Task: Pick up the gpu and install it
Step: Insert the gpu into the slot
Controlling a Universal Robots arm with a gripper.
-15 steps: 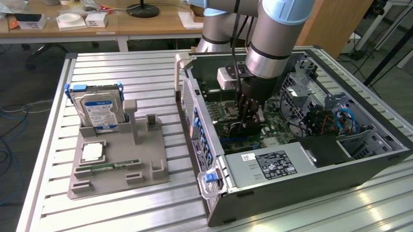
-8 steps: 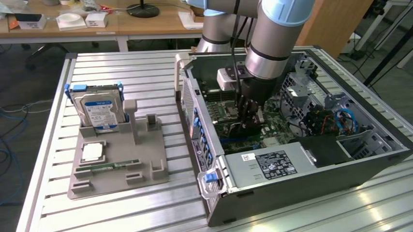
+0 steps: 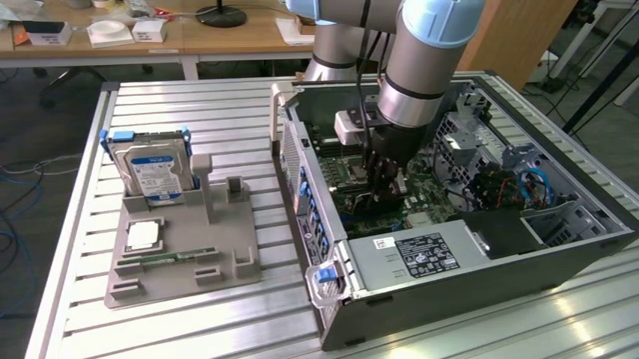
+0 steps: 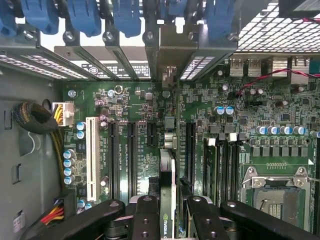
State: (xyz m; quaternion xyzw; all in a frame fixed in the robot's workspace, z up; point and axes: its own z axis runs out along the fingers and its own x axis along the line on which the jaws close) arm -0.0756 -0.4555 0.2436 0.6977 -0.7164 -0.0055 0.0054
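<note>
While pinched edge-on between the black fingers of the gripper, hung the gpu upright inside the open computer case, probably to meet a slot squarely. Just beyond, over the green motherboard, lay long black slots. Farther off, outside on the grey tray, stood the hard drive.

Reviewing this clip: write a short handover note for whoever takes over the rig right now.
Tool: shut on the gpu, held edge-on between its fingers, inside the open computer case.
Gpu: above the motherboard, lined up with the expansion slots and the rear bracket openings; not visibly seated.
Holder on the table: hard drive stands upright, memory stick lies flat; both untouched.
Done: gpu picked up and carried into the case.
Left: seating the card in its slot and letting go.
</note>
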